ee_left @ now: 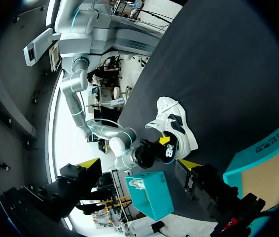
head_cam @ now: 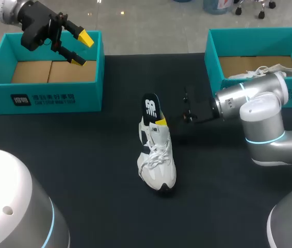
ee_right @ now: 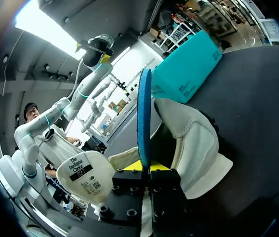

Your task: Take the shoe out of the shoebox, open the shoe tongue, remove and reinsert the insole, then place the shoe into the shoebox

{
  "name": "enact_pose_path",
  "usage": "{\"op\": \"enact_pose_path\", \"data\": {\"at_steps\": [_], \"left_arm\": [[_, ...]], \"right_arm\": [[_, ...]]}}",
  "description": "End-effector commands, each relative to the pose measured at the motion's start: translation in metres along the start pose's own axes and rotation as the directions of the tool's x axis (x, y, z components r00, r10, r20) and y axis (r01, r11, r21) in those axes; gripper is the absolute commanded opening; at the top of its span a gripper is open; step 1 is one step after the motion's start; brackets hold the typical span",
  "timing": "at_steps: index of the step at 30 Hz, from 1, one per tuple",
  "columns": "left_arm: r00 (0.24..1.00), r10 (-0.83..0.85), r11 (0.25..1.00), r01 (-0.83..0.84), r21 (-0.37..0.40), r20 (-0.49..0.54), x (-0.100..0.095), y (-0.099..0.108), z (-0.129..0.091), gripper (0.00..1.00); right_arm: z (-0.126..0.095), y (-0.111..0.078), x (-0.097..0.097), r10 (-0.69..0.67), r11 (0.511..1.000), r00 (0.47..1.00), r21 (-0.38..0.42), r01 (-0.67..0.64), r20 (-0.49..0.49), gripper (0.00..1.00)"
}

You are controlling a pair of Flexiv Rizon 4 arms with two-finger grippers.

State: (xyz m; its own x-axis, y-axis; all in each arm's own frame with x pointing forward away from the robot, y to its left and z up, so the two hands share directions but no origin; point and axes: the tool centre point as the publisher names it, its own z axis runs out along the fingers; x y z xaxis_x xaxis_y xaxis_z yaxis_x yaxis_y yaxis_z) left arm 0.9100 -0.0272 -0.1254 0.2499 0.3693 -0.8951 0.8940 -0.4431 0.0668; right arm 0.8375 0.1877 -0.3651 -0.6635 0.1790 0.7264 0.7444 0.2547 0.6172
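A white shoe (head_cam: 157,164) with black patches stands on the black table (head_cam: 84,165), toe toward the front edge. Its dark insole (head_cam: 150,107) rises upright out of the heel opening. My right gripper (head_cam: 159,122) is shut on the insole's lower part. In the right wrist view the insole (ee_right: 144,113) stands edge-on between the fingers of the right gripper (ee_right: 144,170), with the shoe (ee_right: 196,143) around it and the tongue (ee_right: 83,177) folded forward. My left gripper (head_cam: 81,49) hangs open above the left shoebox (head_cam: 43,98), holding nothing. The left wrist view shows the shoe (ee_left: 176,129) far ahead of the left gripper (ee_left: 139,165).
The left teal shoebox holds only brown cardboard. A second teal shoebox (head_cam: 215,67) at the back right holds another white shoe (head_cam: 270,71). My right arm (head_cam: 254,106) lies across the table in front of that box.
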Motion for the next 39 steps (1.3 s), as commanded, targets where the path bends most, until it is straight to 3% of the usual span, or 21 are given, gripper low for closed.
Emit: {"op": "enact_pose_path", "data": {"at_steps": [1,2,6,7,13,21,23,25,39], "left_arm": [[1.0,0.0,1.0,0.0,0.0,-0.003,0.0,0.0,0.0,1.0],[1.0,0.0,1.0,0.0,0.0,-0.003,0.0,0.0,0.0,1.0],[1.0,0.0,1.0,0.0,0.0,-0.003,0.0,0.0,0.0,1.0],[1.0,0.0,1.0,0.0,0.0,-0.003,0.0,0.0,0.0,1.0],[1.0,0.0,1.0,0.0,0.0,-0.003,0.0,0.0,0.0,1.0],[1.0,0.0,1.0,0.0,0.0,-0.003,0.0,0.0,0.0,1.0],[1.0,0.0,1.0,0.0,0.0,-0.003,0.0,0.0,0.0,1.0],[1.0,0.0,1.0,0.0,0.0,-0.003,0.0,0.0,0.0,1.0],[1.0,0.0,1.0,0.0,0.0,-0.003,0.0,0.0,0.0,1.0]], "right_arm": [[0.002,-0.008,0.002,0.005,1.0,1.0,-0.006,-0.005,0.007,0.0],[0.001,-0.007,0.004,0.003,1.0,1.0,-0.009,-0.003,0.008,0.0],[-0.001,0.006,0.009,-0.029,0.999,1.0,-0.025,0.029,0.013,0.31],[-0.001,0.01,0.01,-0.036,0.999,0.999,-0.026,0.036,0.013,0.31],[0.001,0.027,0.012,-0.07,0.997,0.998,-0.026,0.071,0.005,0.29],[0.007,0.037,0.006,-0.084,0.996,0.996,-0.006,0.084,-0.004,0.27],[0.008,0.037,0.005,-0.08,0.997,0.997,-0.003,0.08,-0.002,0.18],[0.006,0.034,0.004,-0.072,0.997,0.997,-0.003,0.072,0.004,0.0],[0.002,-0.005,0.012,0.019,1.0,1.0,0.017,-0.019,0.017,0.0]]}}
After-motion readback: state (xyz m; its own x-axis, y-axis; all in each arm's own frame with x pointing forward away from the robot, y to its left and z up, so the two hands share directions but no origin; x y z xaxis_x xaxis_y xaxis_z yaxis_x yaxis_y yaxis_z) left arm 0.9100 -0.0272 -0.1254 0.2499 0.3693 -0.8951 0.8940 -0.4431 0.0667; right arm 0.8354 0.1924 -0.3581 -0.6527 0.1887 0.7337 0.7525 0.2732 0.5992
